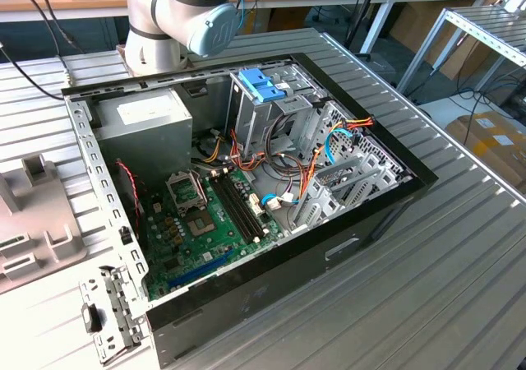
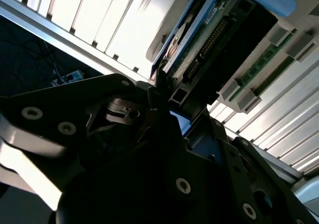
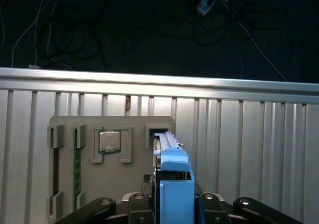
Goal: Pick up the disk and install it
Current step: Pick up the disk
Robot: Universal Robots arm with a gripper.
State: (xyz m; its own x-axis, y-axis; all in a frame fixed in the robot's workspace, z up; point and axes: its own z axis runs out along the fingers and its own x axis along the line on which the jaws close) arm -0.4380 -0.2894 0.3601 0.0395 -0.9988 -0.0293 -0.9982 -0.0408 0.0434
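In the first wrist view, lower centre of the frame, the gripper point(image 3: 174, 206) has its jaws drawn narrow around the near end of the disk point(image 3: 174, 167). A black finger lies close against each blue rail with no gap visible, so the disk appears to be gripped. The disk is held on edge above a grey holder plate point(image 3: 112, 184), which carries a processor chip point(image 3: 109, 141) at centre left. The plate rests on the ribbed metal tabletop point(image 3: 249, 149), and dark floor with loose cables point(image 3: 75, 30) fills the upper frame. The second wrist view shows the same grasp from below: the gripper point(image 2: 182, 119) dark in the lower frame, the disk point(image 2: 219, 50) rising to the upper right, clear of the holder. In the exterior view the open computer case point(image 1: 378, 214) occupies the centre, with the motherboard point(image 1: 205, 214) at lower centre, the drive cage point(image 1: 246, 115) behind it, and the arm point(image 1: 189, 12) at the upper edge. Judged from this, pickup has passed the grasp; the disk is lifted but not yet installed.
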